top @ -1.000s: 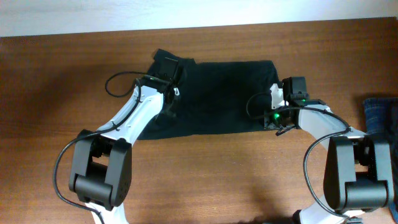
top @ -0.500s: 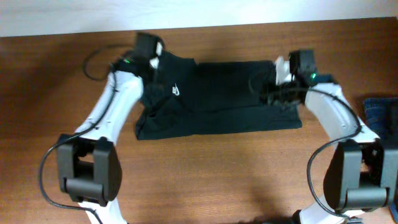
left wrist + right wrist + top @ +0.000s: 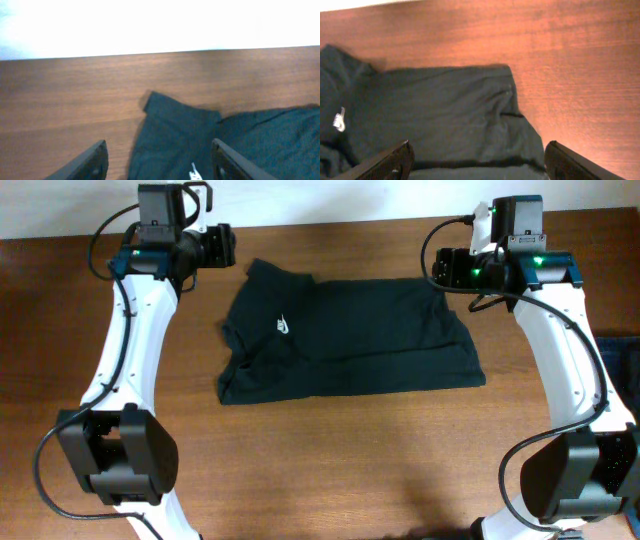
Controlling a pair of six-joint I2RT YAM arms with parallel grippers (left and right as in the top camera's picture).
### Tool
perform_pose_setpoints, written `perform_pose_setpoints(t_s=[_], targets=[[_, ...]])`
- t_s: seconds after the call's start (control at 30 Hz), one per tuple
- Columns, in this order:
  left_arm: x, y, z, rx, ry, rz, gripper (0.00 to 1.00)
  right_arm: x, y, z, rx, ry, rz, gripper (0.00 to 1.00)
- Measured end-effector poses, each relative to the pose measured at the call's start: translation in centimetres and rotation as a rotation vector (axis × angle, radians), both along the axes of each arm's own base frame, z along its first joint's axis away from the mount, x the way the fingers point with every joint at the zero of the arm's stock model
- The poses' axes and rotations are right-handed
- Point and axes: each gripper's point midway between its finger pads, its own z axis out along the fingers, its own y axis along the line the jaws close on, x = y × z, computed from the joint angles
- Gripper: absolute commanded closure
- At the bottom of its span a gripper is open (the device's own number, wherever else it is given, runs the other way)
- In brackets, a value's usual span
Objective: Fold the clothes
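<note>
Left gripper (image 3: 161,159) and right gripper (image 3: 481,159) are held spread and empty near the far corners of the black T-shirt (image 3: 350,330), which is laid partly folded on the wooden table (image 3: 350,465). Should only the top layer be pinched, the fold could be dragged askew.

The left arm (image 3: 128,340) and right arm (image 3: 572,350) both stretch far forward. The left gripper (image 3: 224,247) and right gripper (image 3: 441,267) point inward toward each other. The 2 pairs of jaws are spread wide, holding nothing.
</note>
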Motion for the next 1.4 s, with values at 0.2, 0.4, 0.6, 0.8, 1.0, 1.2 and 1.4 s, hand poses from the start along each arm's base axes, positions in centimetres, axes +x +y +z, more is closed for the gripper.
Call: perform_pose_setpoints(t_s=[0.2, 0.4, 0.6, 0.8, 1.0, 1.2, 1.4], targets=[[-5.1, -2.0, -4.4, -0.068, 0.284, -0.074, 0.88, -4.0, -0.1, -2.5, -0.008, 0.193, 0.0, 0.23], [-12.3, -2.4, -7.4, -0.064, 0.609, -0.087, 0.99, -7.5, 0.3, -3.8, 0.01, 0.345, 0.013, 0.44], [-16.7, -3.3, -8.7, 0.072, 0.774, -0.104, 0.99, -8.3, 0.5, -4.8, 0.022, 0.381, 0.014, 0.87], [-17.5, -4.8, -10.6, 0.178, 0.776, -0.109, 0.99, -9.4, 0.6, -8.8, 0.033, 0.437, 0.003, 0.96], [-17.8, -4.0, -15.5, 0.198, 0.787, -0.055, 1.0, -9.7, 0.6, -11.2, 0.035, 0.446, 0.004, 0.96], [-19.0, -3.4, -19.4, 0.203, 0.806, -0.036, 0.99, -8.6, 0.6, -12.6, 0.036, 0.388, 0.007, 0.96], [-18.1, -3.6, -20.1, 0.196, 0.759, -0.03, 1.0, -8.5, 0.6, -15.4, 0.034, 0.349, 0.007, 0.96]])
